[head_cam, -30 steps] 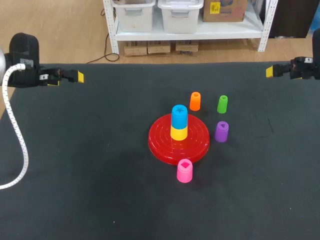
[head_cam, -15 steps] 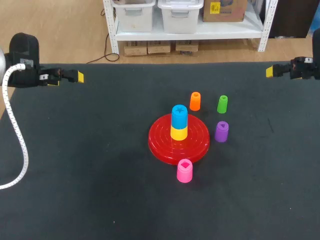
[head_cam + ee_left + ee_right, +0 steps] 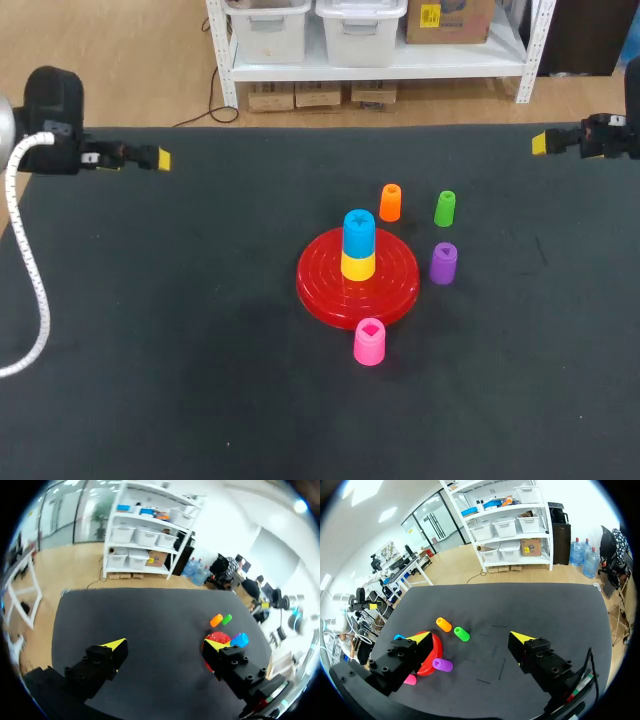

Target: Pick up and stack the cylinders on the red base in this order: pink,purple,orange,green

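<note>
Pink cylinder [image 3: 369, 341]: the piece closest to me. It stands upright on the dark table [image 3: 150, 350], just off the near edge of the red base [image 3: 320, 285], a little right of its middle. It is bright pink and stubby, with a darker recessed shape in its top face that I cannot make out. Nothing is touching it.
Red base: a round, glossy red disc with raised concentric rings, lying flat.
Yellow cylinder [image 3: 357, 265]: upright on the middle of the red base, the lower piece of a two-piece stack.
Blue cylinder [image 3: 358, 231]: seated squarely on the yellow one, with a dark mark in its top.
Purple cylinder [image 3: 443, 263]: upright on the table just off the red base's right edge. It has a small shape sunk in its top.
Green cylinder [image 3: 444, 208]: slim and upright, right of the red base and beyond the purple one.
Orange cylinder [image 3: 390, 202]: upright just past the far rim of the red base, left of the green one and apart from it.
Left gripper [image 3: 160, 157]: well away from the red base, far off to its left. My wrist view shows the yellow tips spread wide, nothing between them.
Right gripper [image 3: 539, 143]: far out to the right of the red base and beyond it. Fingers wide apart and empty.
</note>
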